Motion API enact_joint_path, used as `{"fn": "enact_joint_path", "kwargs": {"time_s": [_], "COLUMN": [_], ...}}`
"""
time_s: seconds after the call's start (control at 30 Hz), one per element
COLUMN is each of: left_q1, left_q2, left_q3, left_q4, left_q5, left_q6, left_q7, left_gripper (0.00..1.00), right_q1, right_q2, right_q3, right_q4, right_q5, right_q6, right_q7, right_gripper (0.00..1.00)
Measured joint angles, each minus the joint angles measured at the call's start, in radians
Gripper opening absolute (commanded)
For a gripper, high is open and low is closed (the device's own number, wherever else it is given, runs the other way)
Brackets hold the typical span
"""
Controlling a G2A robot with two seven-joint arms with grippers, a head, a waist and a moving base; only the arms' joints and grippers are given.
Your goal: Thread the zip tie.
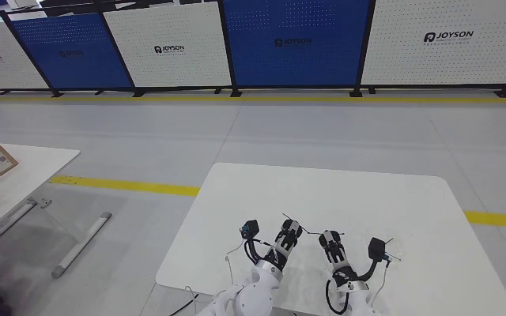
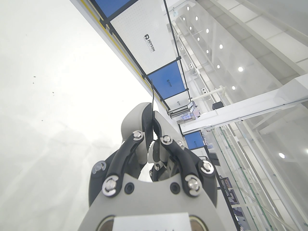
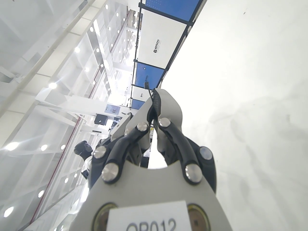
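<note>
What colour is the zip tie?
The zip tie is black, clearest in the left wrist view.

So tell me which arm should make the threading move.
Left, probably: the left gripper pinches the zip tie's thin tail, sticking out free; the right gripper holds the head end as target.

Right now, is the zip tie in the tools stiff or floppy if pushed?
Likely springy, not limp: the zip tie stands straight beyond the left tool. Probably very light, being a narrow strip. Its end at the right tool curves, so it may bend sideways when pushed.
</note>
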Motion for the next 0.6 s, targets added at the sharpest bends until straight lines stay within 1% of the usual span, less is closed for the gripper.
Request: {"fn": "enact_joint_path", "kwargs": {"time_s": [0.17, 0.3, 0.43, 0.6], "left_q1": [0.0, 0.0, 0.0, 0.0], "left_q2": [0.0, 0.0, 0.0, 0.0], "left_q3": [0.0, 0.0, 0.0, 0.0], "left_q4": [0.0, 0.0, 0.0, 0.0], "left_q5": [0.0, 0.0, 0.0, 0.0], "left_q6": [0.0, 0.0, 0.0, 0.0], "left_q7": [0.0, 0.0, 0.0, 0.0], "left_gripper": [0.0, 0.0, 0.0, 0.0], "right_q1": [-0.014, -0.016, -0.013, -0.014], "right_q2": [0.0, -0.001, -0.004, -0.004], "right_q3": [0.006, 0.003, -0.004, -0.004], "right_q4": [-0.014, -0.019, -0.021, -0.022], "right_q5": [-0.009, -0.02, -0.032, -0.033], "right_q6": [-0.01, 0.003, 0.028, 0.029], "right_q7": [0.002, 0.006, -0.006, -0.009], "right_gripper": [0.0, 0.0, 0.0, 0.0]}}
